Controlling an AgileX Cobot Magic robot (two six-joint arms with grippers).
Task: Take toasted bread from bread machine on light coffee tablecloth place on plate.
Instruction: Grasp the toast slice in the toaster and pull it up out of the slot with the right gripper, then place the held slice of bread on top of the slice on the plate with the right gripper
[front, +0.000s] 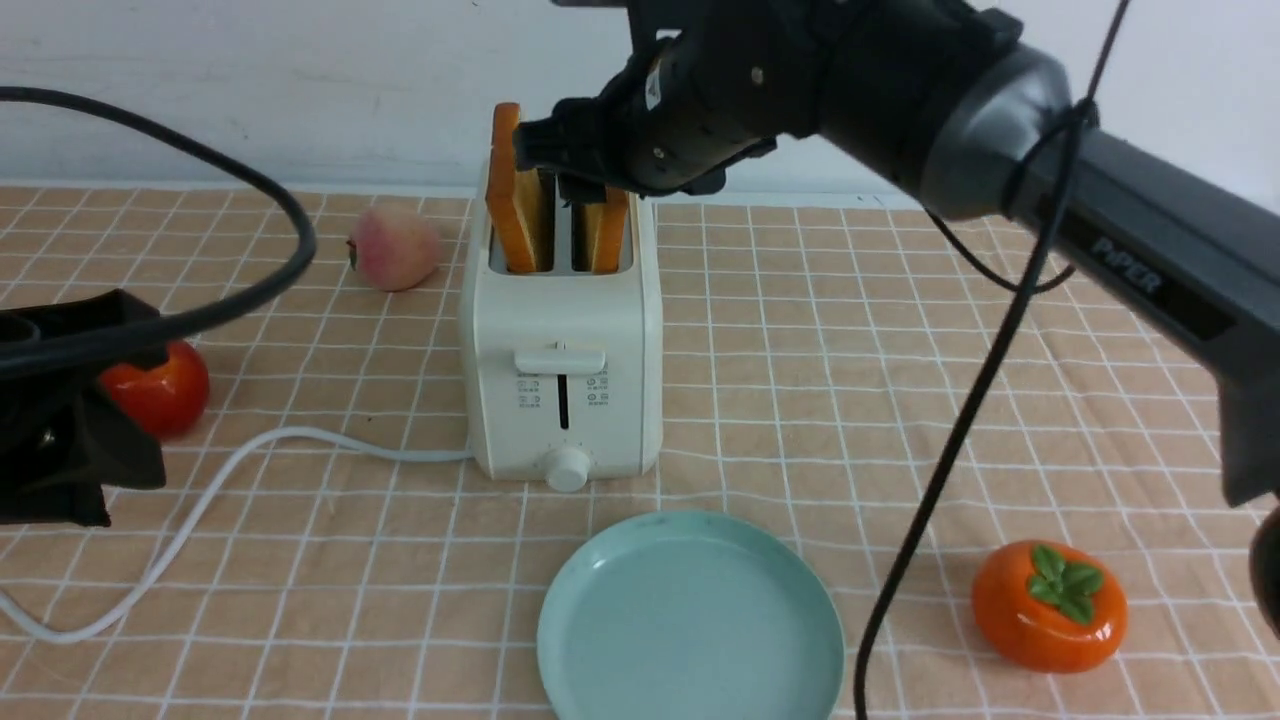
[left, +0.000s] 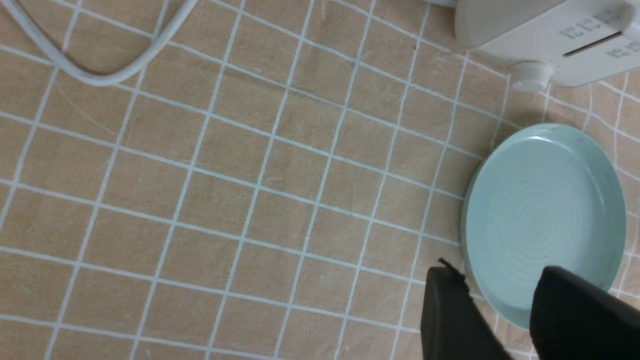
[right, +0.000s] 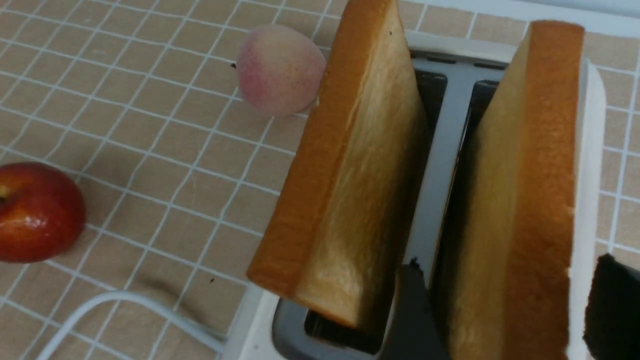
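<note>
Near the middle of the frame, a little toward the back, the bread machine (front: 560, 340) stood on the light coffee tablecloth (front: 850, 380) that covered the worktop. Two pieces of toasted bread stuck up out of its two slots. The left slice (front: 515, 190) poked up high and leaned a bit to one side. The right slice (front: 605, 235) was partly hidden in the front view by the black arm that reached in from the upper right.

The right gripper (right: 510, 312) hung over the right slice with its jaws apart. One of its fingers (right: 412, 320) was down between the two slots, and the other was outside the far wall of the bread machine. The slice was between them, but they were not squeezing it.

The left gripper (left: 497, 290) was at the left edge of the frame, high over the cloth. Its jaws were partly apart and it held nothing.

The plate (front: 690, 610) lay at the bottom middle, just in front of the bread machine, with no bread on it.

A peach (front: 393, 247) sat to the left of the bread machine. A red fruit (front: 160, 390) was farther left, and an orange fruit (front: 1050, 605) with green leaves was at the lower right. A white cord (front: 200, 500) ran from the bread machine toward the lower left.
</note>
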